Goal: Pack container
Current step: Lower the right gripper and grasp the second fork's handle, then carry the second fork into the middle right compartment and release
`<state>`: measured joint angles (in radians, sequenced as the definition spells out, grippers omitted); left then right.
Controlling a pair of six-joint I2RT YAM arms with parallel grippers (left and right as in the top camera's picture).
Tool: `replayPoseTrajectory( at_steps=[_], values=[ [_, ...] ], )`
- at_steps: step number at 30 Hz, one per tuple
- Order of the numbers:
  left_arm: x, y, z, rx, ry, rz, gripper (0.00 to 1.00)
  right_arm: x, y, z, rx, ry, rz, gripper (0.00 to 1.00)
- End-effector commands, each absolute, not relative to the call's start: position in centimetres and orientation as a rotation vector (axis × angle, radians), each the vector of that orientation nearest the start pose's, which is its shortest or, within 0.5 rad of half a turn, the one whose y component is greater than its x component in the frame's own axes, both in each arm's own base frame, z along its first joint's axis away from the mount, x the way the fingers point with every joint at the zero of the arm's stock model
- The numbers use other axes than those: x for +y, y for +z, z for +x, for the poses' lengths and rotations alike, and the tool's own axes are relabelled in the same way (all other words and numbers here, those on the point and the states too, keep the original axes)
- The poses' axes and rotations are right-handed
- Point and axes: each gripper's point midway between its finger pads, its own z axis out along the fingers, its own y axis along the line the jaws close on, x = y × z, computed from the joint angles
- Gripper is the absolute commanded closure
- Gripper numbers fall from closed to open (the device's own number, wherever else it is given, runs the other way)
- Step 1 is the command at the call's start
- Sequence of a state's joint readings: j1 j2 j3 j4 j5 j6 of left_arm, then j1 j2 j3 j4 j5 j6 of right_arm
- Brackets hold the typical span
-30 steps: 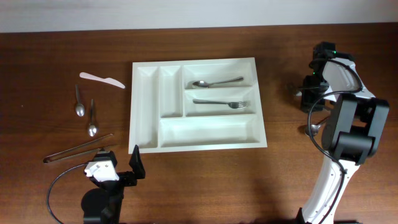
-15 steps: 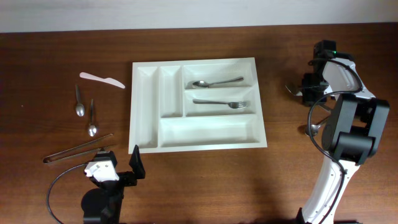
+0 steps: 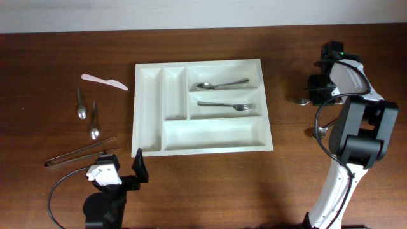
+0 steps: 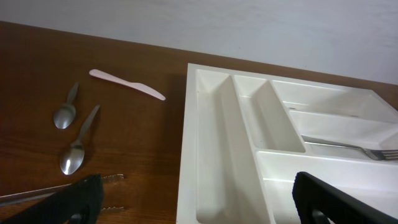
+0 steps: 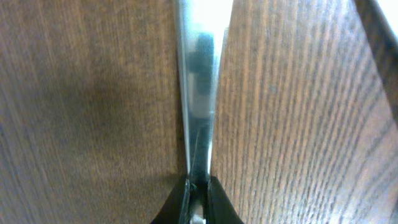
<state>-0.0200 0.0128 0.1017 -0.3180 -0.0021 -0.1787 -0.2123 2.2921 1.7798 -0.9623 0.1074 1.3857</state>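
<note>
Container [image 3: 198,63]: lies flat at the centre of the overhead frame, white, five compartments, well apart from the right arm. Holds a spoon [image 3: 220,84] in the upper short compartment and a fork [image 3: 222,105] in the short one just below. Shows bare plastic in the two narrow upright slots and in the long bottom one. Now to the left of the container, loose on the wood: white plastic knife [image 3: 103,81] in the upper left, first small spoon [image 3: 81,105] below it, second small spoon [image 3: 94,124] just beside that, tongs [image 3: 79,153] lower still, lying at a slant. Left gripper [image 3: 138,168] next: sits at lower left, near the container's lower-left corner, fingers spread wide at both bottom corners of the left wrist view. Looks out across the container's left wall. And over on the right, right gripper [image 3: 316,94]: pinches a metal utensil [image 3: 297,100], fingertips pressed together on its narrow shiny handle in the right wrist view. Cannot tell what kind of utensil. Pokes its free end leftward, with a strip of brown table [image 3: 286,127] between that end and the container's right wall. Another metal piece [image 3: 317,132] lower down, partly hidden behind the right arm's cable.
</note>
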Motion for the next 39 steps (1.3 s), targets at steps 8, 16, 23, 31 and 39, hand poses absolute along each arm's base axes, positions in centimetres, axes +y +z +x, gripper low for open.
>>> replayPoseTrajectory(
  at_steps=[8,16,23,31,39],
  values=[
    [-0.6,14.2,23.4,1.795,-0.144,-0.129,0.01,-11.3,-1.4,44.9,-2.488,0.089,-2.14,0.96],
    [-0.6,14.2,23.4,1.795,-0.144,-0.129,0.01,-10.8,0.0,48.2,-2.875,-0.048,-1.739,0.96],
    [-0.6,14.2,23.4,1.795,-0.144,-0.129,0.01,-10.0,4.0,51.8,-3.167,-0.188,-1.391,0.96],
    [-0.6,14.2,23.4,1.795,-0.144,-0.129,0.01,-7.7,8.3,54.6,-3.322,-0.472,-1.132,0.96],
    [-0.6,14.2,23.4,1.795,-0.144,-0.129,0.01,-2.5,13.7,56.3,-3.477,-0.973,-0.458,0.96]
  ],
)
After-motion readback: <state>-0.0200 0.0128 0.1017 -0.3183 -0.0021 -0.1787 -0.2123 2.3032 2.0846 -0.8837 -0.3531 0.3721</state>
